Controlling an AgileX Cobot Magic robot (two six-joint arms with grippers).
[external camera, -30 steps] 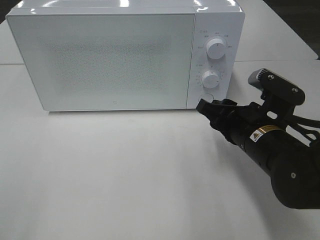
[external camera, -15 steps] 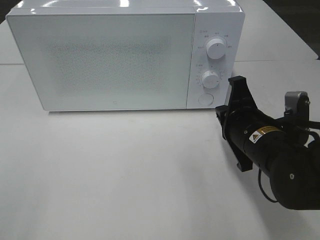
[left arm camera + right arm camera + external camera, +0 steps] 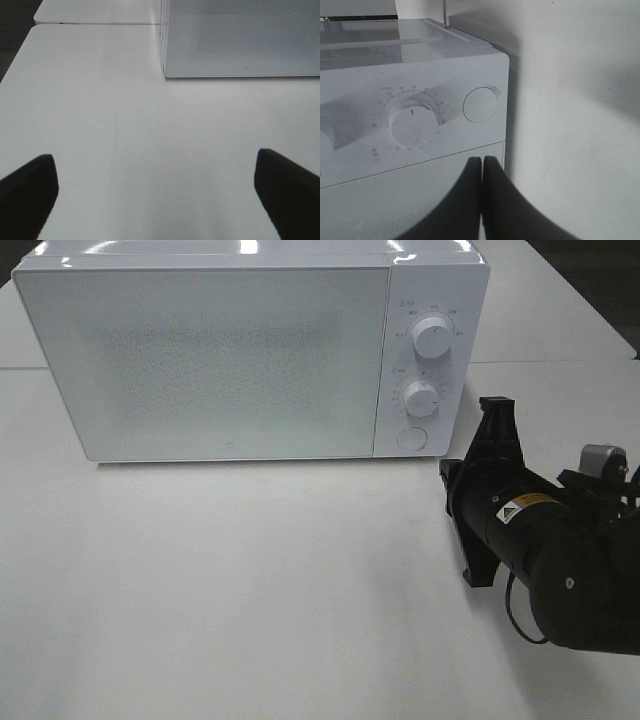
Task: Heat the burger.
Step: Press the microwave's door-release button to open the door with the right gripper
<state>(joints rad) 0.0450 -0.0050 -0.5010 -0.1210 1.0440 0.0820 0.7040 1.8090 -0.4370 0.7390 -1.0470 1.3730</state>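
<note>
The microwave (image 3: 230, 360) stands at the back of the table (image 3: 250, 590), with its door (image 3: 200, 380) facing the front. Right of the door is the panel (image 3: 465, 380), with the upper dial (image 3: 432, 336) on top, the lower dial (image 3: 421, 398) beneath it and the button (image 3: 411, 438) lowest. A rear table (image 3: 550, 310) abuts the table behind. The right arm (image 3: 540, 540) lies over the table's right front, before and right of the panel, apart from it. The right gripper (image 3: 481, 162) points at the microwave's front, near the lower dial and button. The left gripper (image 3: 160, 195) hangs over the table before the microwave's left corner.
</note>
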